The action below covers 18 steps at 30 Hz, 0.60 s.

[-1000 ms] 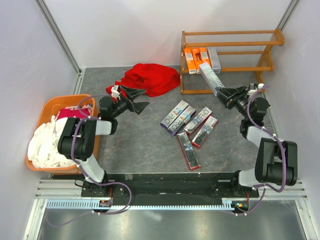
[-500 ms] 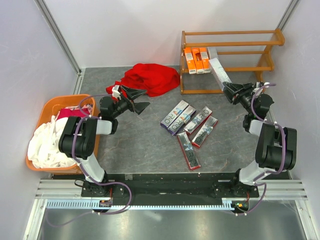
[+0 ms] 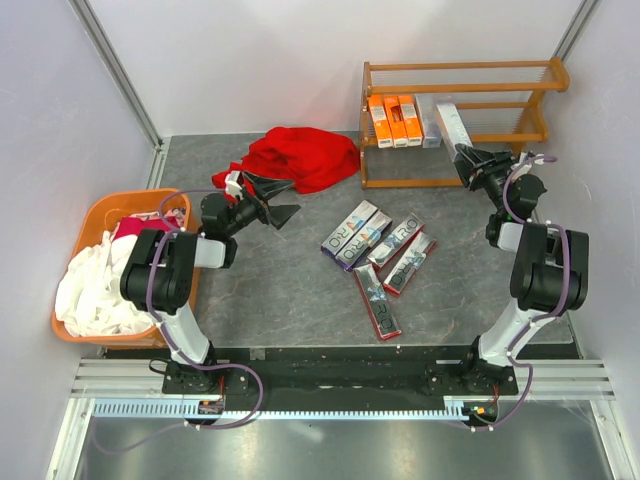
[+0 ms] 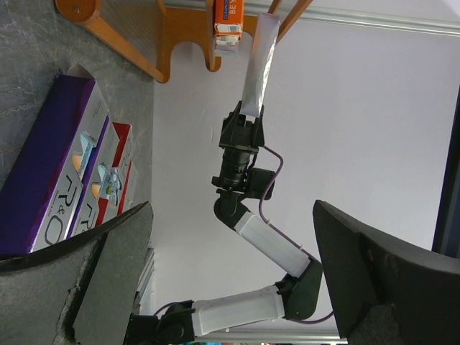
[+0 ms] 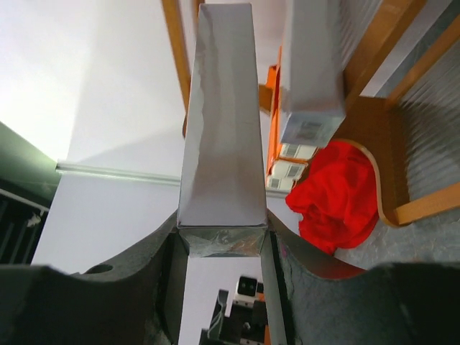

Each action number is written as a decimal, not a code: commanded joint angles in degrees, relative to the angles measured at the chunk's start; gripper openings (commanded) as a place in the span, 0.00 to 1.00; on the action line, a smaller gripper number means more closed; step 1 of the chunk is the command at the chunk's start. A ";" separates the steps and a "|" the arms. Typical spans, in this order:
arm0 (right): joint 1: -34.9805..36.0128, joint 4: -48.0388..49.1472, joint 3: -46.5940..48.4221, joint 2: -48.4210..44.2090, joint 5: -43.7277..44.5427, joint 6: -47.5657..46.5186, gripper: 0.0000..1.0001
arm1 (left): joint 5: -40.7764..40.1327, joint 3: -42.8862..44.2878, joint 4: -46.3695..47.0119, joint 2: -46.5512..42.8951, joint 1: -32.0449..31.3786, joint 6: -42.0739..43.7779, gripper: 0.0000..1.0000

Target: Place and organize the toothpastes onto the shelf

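My right gripper (image 3: 468, 158) is shut on one end of a plain silver toothpaste box (image 3: 452, 124). The box reaches into the wooden shelf (image 3: 465, 66) at its middle tier. In the right wrist view the held box (image 5: 219, 136) stands between the fingers (image 5: 162, 280), beside another silver box (image 5: 310, 65) and the orange boxes (image 5: 275, 115). Three orange toothpastes (image 3: 393, 120) and a silver one (image 3: 430, 122) lie side by side on the shelf. Several purple, silver and red toothpastes (image 3: 375, 252) lie on the table. My left gripper (image 3: 283, 201) hovers open and empty near the red cloth.
A red cloth (image 3: 300, 158) lies bunched left of the shelf. An orange basket (image 3: 92, 215) of laundry sits at the table's left edge. The shelf's slanted side frame (image 3: 365, 125) stands near the orange boxes. White walls close in the back and sides.
My right gripper has carried the silver box back and to the right, from in front of the shelf into its middle tier beside the other silver box. The left arm has stayed still.
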 commanded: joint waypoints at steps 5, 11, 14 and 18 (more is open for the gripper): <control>-0.29 2.62 9.16 4.70 7.81 -0.60 0.24 | 1.52 1.23 3.49 2.07 -0.30 0.98 1.00; 0.41 -3.19 14.61 7.68 10.19 -2.80 0.24 | 1.88 1.32 3.67 2.51 -0.30 0.89 1.00; 1.55 -6.88 16.63 9.00 11.42 -4.65 0.24 | 1.88 1.06 4.20 2.86 -0.30 0.63 1.00; 3.57 -9.78 18.92 11.28 13.35 -6.14 0.24 | 2.14 0.79 5.25 3.12 -0.30 0.37 1.00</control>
